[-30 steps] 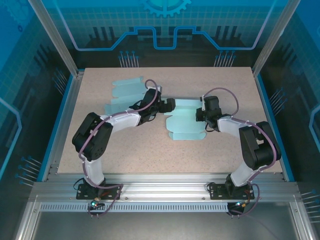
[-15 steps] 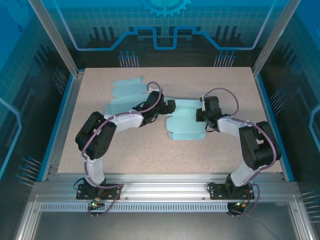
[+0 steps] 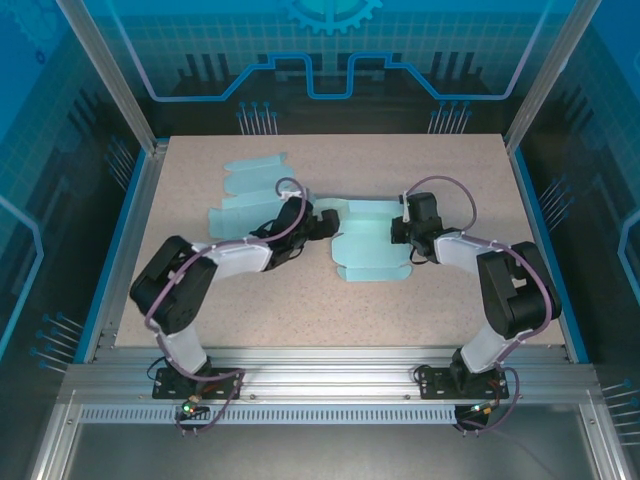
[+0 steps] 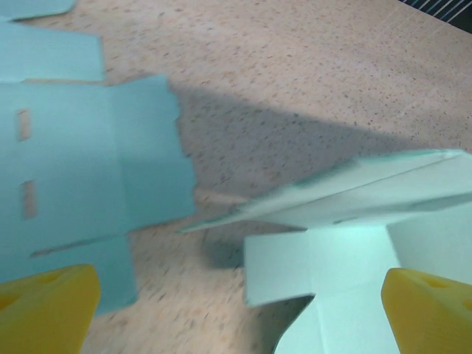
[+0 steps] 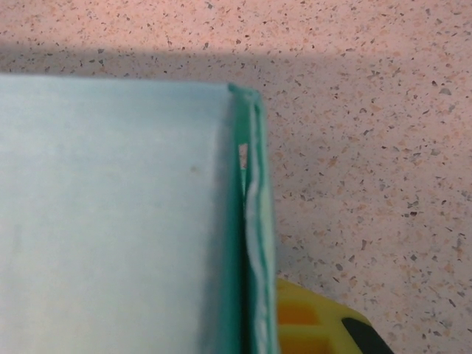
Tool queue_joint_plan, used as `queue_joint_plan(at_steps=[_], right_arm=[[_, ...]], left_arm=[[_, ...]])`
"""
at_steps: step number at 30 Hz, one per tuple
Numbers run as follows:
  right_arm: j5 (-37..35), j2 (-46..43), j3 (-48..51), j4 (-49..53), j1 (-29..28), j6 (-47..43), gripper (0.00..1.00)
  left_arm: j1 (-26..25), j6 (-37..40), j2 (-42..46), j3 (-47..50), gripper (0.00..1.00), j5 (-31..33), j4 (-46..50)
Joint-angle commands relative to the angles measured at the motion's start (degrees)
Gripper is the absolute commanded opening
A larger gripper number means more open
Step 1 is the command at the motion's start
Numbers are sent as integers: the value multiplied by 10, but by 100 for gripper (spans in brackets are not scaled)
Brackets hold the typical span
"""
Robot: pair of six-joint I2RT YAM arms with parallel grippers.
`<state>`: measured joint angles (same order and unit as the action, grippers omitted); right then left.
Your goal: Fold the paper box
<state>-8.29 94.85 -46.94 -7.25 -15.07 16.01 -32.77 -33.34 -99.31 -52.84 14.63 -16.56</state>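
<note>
My left pincer (image 3: 326, 220) stands wide and released, gripping nothing. In its wrist view the yellow fingertips (image 4: 46, 304) sit at the two lower corners with pale turquoise card between them. Just ahead a raised flap (image 4: 369, 190) of the paper box (image 3: 370, 245) lifts off the speckled bench (image 3: 300, 300) and throws a shadow behind it. To its left lies a flat sheet (image 4: 74, 184) with small slots cut in it. I cannot be sure from this blurred view whether that sheet belongs to the same box or is a separate blank.

My right pincer (image 3: 400, 230) is clenched on the right edge of the paper box. In that wrist view one yellow finger (image 5: 306, 326) shows at the bottom, touching a doubled, darker green edge of the card. A broad turquoise panel spreads to the left of that edge, with bare bench to the right.

From above, the box lies near the middle of the bench, between my two pincers. The left one is by the far end of its left side and the right one at its right side. A second turquoise cutout (image 3: 250, 190) lies flat toward the far left, behind my left arm and apart from the box.
</note>
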Motion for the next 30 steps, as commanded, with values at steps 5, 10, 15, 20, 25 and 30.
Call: queue_joint_plan(at_steps=[5, 10, 15, 20, 25, 30], right_arm=[[14, 15, -24, 15, -10, -6, 0], [7, 18, -30, 19, -19, -15, 0], [-1, 15, -27, 15, -22, -17, 0], [-1, 14, -24, 14, -22, -17, 0], [-1, 12, -23, 12, -22, -17, 0], [-2, 11, -22, 11, -22, -17, 0]], left_arm=[[6, -82, 65, 103, 99, -30, -34], [7, -109, 21, 114, 90, -97, -130], [-5, -112, -42, 75, 79, -137, -180], [-11, -106, -73, 37, 80, -125, -158], [-11, -106, -101, 17, 81, -130, -162], [-11, -92, -115, 0, 80, -131, -161]])
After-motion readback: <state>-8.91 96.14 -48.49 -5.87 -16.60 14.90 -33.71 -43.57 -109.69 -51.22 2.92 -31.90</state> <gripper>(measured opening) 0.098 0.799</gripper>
